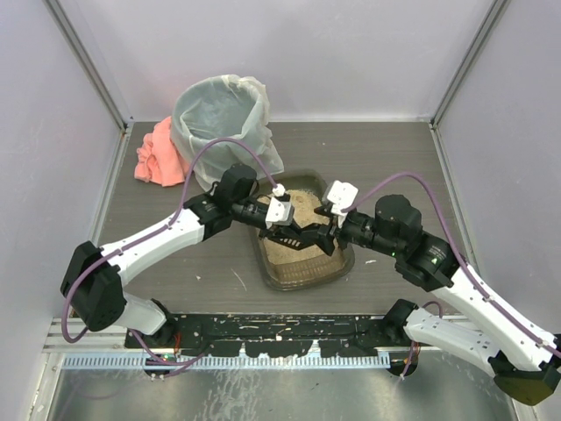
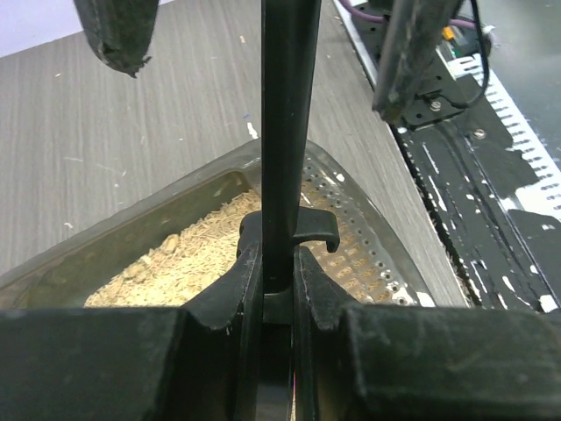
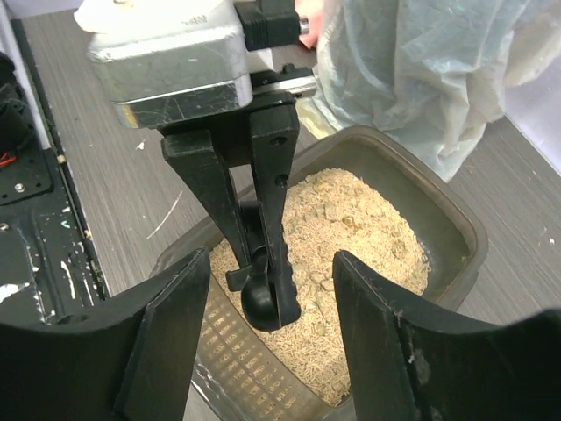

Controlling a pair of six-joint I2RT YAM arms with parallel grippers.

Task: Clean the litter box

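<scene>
Over the litter box (image 1: 307, 282), pinching a scoop handle (image 2: 289, 105) in left gripper (image 2: 279, 263); facing it with right gripper (image 3: 272, 263) spread wide.

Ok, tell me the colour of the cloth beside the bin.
Salmon pink cloth, clearest in the top view.

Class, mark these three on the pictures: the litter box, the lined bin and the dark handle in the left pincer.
litter box (image 1: 302, 281), top view, near end of the tray.
lined bin (image 1: 210, 132), top view, liner on its side.
dark handle (image 2: 285, 132), left wrist view, middle of the shaft.
</scene>
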